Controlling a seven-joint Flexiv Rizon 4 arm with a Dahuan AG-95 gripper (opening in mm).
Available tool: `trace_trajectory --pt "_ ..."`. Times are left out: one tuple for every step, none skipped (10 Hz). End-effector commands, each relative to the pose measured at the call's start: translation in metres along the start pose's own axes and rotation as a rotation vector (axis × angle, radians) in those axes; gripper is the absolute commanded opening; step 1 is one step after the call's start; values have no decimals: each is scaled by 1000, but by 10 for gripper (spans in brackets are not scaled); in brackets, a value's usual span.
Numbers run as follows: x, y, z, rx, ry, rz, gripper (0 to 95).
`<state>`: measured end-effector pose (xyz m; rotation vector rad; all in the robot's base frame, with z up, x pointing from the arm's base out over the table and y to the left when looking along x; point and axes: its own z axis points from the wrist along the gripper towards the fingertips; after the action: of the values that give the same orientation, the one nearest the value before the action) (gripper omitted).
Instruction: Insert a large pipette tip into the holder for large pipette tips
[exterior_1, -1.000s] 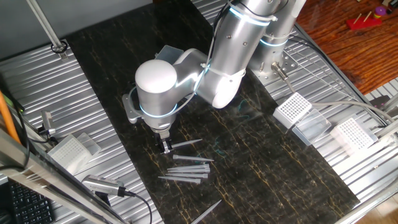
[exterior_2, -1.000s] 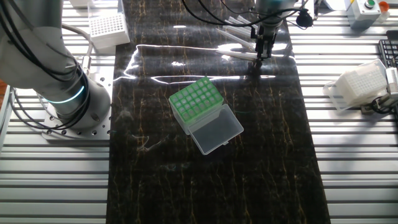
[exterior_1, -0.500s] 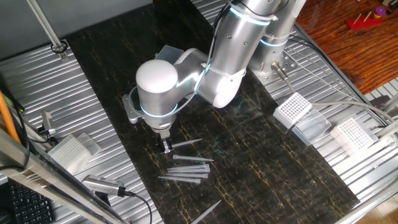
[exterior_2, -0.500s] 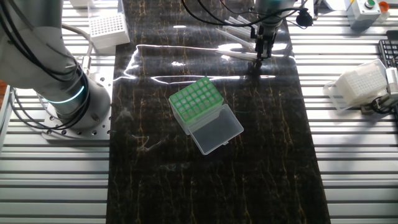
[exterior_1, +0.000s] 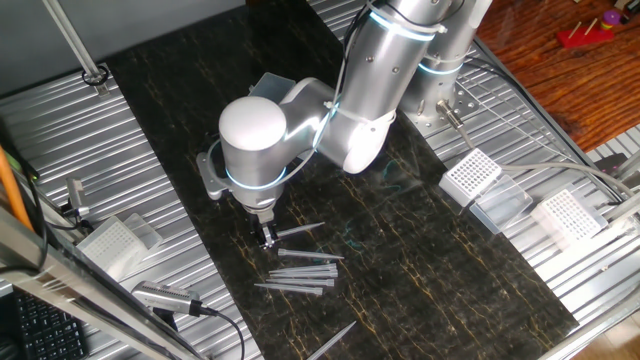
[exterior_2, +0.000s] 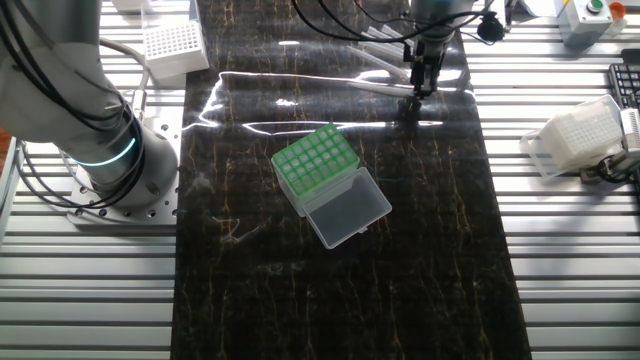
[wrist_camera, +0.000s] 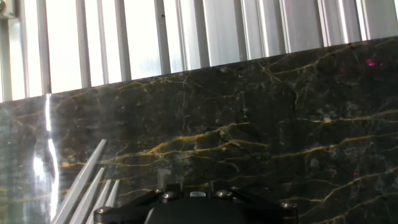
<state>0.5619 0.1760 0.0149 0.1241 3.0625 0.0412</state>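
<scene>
In the other fixed view, a white-grid rack (exterior_2: 172, 45) stands well to the pincer's left at the edge of the dark marbled surface (exterior_2: 250, 250). The holder for large pipette tips (exterior_2: 316, 165), green top up and clear lid swung open, sits nearer the camera than the pincer, well apart from it. The pincer (exterior_2: 424, 85) hangs fingers-down over the large pipette tip (exterior_1: 299, 231), beside a loose cluster of alike tips (exterior_1: 300, 275). Whether its fingers clamp anything cannot be told. No writing is readable.
</scene>
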Motion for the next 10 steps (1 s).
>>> trace_trajectory --pt "0 0 0 0 1 0 190" --pt "0 0 0 -2 1 -5 190" --pt "-1 1 -1 -2 1 -7 190" --pt "-1 1 -1 -2 0 -7 190" --pt "-2 1 -1 -1 0 -4 190" --pt "-2 2 -2 1 0 3 190" --pt "-2 2 -2 2 4 5 190" --pt "-2 2 -1 2 9 6 190" --pt "-2 2 -1 2 10 4 190" --pt "-2 2 -1 0 10 0 190"
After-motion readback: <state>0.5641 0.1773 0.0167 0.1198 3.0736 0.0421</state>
